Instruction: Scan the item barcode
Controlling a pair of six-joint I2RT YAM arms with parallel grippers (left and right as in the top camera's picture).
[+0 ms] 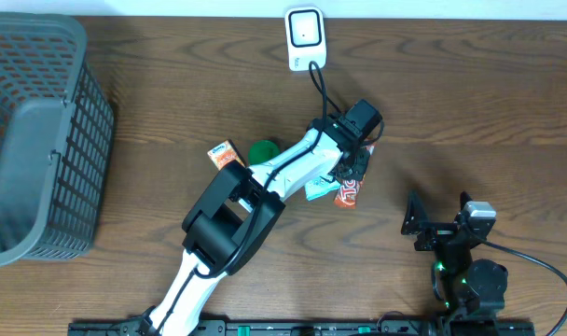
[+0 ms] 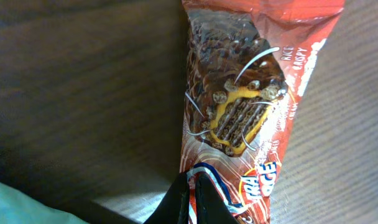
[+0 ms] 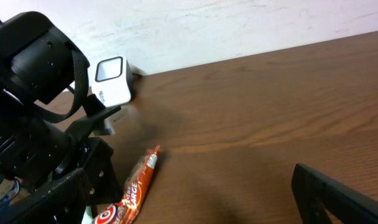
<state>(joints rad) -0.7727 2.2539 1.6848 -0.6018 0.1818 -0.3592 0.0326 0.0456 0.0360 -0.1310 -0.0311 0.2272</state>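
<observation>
- Here, the left end effector (image 2: 192, 198) is pressed together on one end of the red snack wrapper (image 2: 239, 106), pinching it.
- The wrapper lies on the wooden surface (image 1: 489, 103) mid-scene, just beside a teal packet (image 1: 318, 191).
- The white scanner (image 1: 304, 35) stands at the far edge, well apart from the wrapper.
- The right end effector (image 1: 439, 210) sits near right, spread and empty.

I see bare table (image 1: 489, 103) across the whole right side, from the scanner (image 1: 304, 37) down to my right gripper (image 1: 439, 213). My left arm (image 1: 255, 196) lies diagonally over the middle, crowding the carton (image 1: 225, 155) and green item (image 1: 262, 150). The arm's cable (image 1: 320, 89) loops up near the scanner. The basket (image 1: 95, 131) walls off the left.
</observation>
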